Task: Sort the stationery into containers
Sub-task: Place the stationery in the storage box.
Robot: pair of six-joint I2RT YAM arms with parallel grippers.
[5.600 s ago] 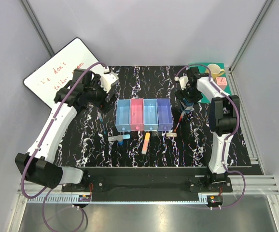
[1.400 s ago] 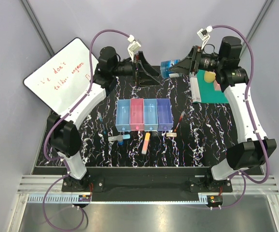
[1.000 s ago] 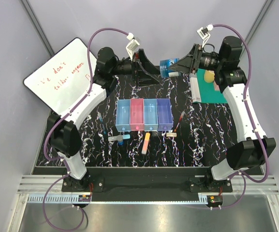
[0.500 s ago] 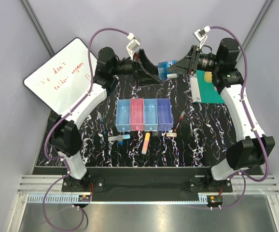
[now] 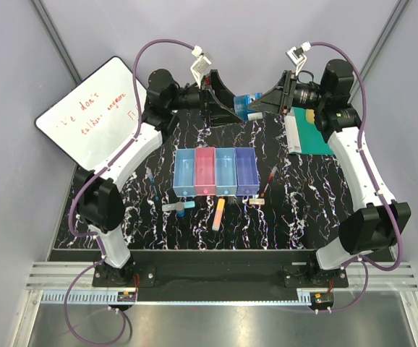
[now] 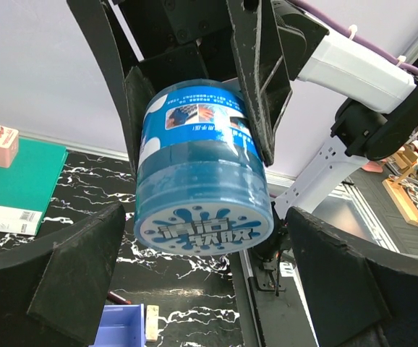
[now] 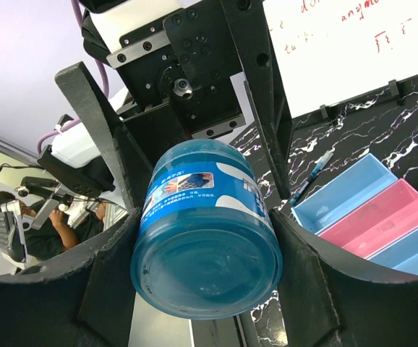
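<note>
While the right end effector (image 7: 203, 220) pinches the cylindrical translucent-blue bottle (image 6: 200, 170), the left end effector (image 6: 205, 217) gapes.

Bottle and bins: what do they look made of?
Bottle: likely translucent blue plastic, glossy; light glows through its wall and base, and a printed label wraps it. Bins: probably thin moulded plastic, smooth, tinted blue, pink and purple; their pale, slightly see-through walls suggest it. Stiffness cannot be judged.

Both arms raised, right end effector (image 5: 257, 108) clamped on blue bottle (image 7: 205, 231), left end effector (image 5: 232, 116) spread wide, apparently around it
</note>
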